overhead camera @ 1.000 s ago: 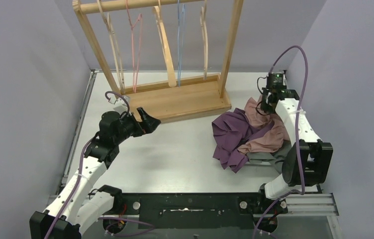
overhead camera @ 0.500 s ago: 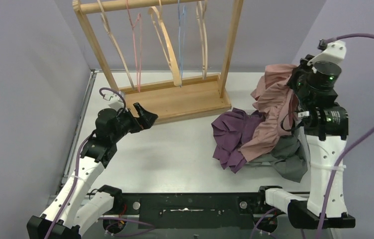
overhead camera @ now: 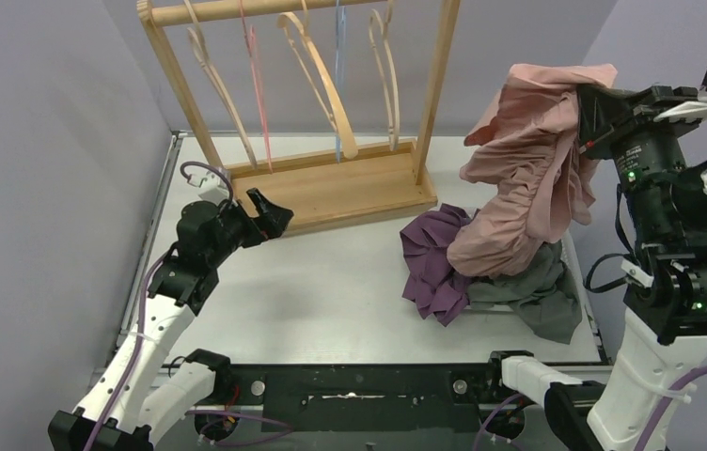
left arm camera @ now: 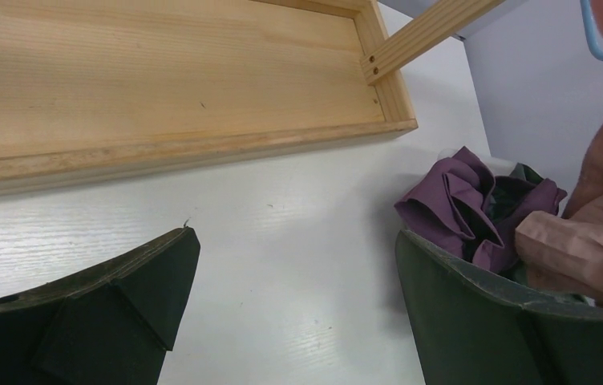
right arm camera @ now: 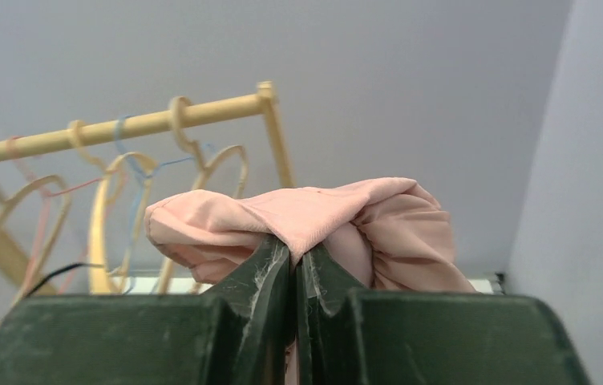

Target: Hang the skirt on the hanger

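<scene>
The right tool [overhead camera: 590, 120] is pinched shut on a small fold of the pink skirt [overhead camera: 524, 178]. The skirt hangs below it on the rack side, and its lower end drapes onto the purple cloth [overhead camera: 432, 261] and grey cloth [overhead camera: 545, 299] on the surface [overhead camera: 331, 282]. The left tool [overhead camera: 271, 214] stands wide open and empty, just in front of the rack base [overhead camera: 350, 188]. With so little fabric in the pinch, the lift should probably go slowly and clear the heap fully before heading for the hangers [overhead camera: 323, 80]. The open tool is still too far off to take the waistband and spread it. The right wrist view shows the right tool [right arm camera: 293, 258] tight on a ridge of fabric, with the rail [right arm camera: 122, 128] beyond. The top and left wrist views show the trailing end. The left wrist view shows the bare gap in the left tool [left arm camera: 294, 313], with the heap ahead of it.
</scene>
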You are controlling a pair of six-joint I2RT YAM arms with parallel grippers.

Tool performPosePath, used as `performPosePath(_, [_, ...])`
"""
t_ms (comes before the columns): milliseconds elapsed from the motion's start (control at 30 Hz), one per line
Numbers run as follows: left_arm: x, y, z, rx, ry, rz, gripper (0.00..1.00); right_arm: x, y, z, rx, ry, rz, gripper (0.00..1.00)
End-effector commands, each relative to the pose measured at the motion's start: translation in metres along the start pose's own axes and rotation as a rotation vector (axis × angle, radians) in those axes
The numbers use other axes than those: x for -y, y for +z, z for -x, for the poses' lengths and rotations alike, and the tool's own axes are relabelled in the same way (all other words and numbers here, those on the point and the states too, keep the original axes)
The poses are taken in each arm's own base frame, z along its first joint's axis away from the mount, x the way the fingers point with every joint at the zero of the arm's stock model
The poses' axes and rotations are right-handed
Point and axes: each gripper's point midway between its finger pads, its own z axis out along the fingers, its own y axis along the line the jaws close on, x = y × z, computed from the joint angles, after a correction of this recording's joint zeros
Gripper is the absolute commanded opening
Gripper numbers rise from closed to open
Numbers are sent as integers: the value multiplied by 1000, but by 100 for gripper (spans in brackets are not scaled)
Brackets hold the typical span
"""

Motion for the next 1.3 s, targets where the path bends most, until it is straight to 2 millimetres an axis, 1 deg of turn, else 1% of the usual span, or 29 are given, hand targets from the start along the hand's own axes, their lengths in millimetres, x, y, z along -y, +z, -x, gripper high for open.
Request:
performPosePath(0, [10,-8,32,94,8,9,96,-65,-28,31,83,9,350,0])
performPosePath(67, [7,-9,33,100,2,30,95,-82,-39,21,41,26,459,0])
performPosePath(167, [1,-11,36,118,-11,59,95,-108,-57,-2,-45,68,639,0])
performPosePath(233, [-4,-12,38,134,-26,86,95,-118,-60,-28,-123,123,739,0])
performPosePath(267, [-7,-13,39,146,-41,106,95,-124,-65,-37,-150,143,792,0])
performPosePath(333, [-14,-14,41,163,-68,136,95,-129,-70,-55,-199,176,854,0])
performPosePath(367, [-15,-15,41,169,-77,144,95,-132,-74,-58,-207,184,889,0])
performPosePath(467, [-22,-16,40,180,-105,169,94,-138,-74,-65,-212,230,950,0])
performPosePath(567, [-30,-16,38,189,-132,197,94,-142,-63,-69,-214,249,971,0])
performPosePath(633, [-34,-16,39,194,-145,218,94,-148,-54,-67,-206,249,983,0])
performPosePath(667, [-37,-16,41,199,-152,230,94,-152,-50,-64,-195,245,991,0])
performPosePath(700, [-39,-17,43,204,-160,242,94,-161,-50,-63,-188,245,1014,0])
performPosePath(767, [-45,-19,48,216,-177,266,94,-177,-44,-72,-195,246,1027,0])
performPosePath(800, [-48,-20,50,223,-185,277,94,-187,-43,-83,-215,240,1032,0])
performPosePath(867, [-52,-23,51,227,-194,290,94,-208,-40,-118,-278,196,994,0])
performPosePath(900, [-54,-24,51,227,-195,296,94,-220,-42,-141,-317,159,975,0])
performPosePath(933, [-55,-25,51,225,-195,299,94,-226,-41,-166,-346,108,926,0])
performPosePath(1000, [-58,-27,50,220,-195,308,94,-238,-44,-217,-417,29,866,0])
performPosePath(1033, [-59,-27,48,216,-195,315,94,-243,-47,-246,-466,-3,845,0])
performPosePath(1100, [-63,-29,46,210,-196,332,94,-249,-51,-295,-547,-25,817,0])
performPosePath(1167, [-69,-31,41,201,-202,356,94,-254,-56,-339,-618,3,798,0])
performPosePath(1233, [-77,-34,37,197,-211,391,95,-259,-63,-376,-664,59,786,0])
performPosePath(1267, [-81,-36,35,194,-218,410,96,-260,-65,-391,-682,94,769,0])
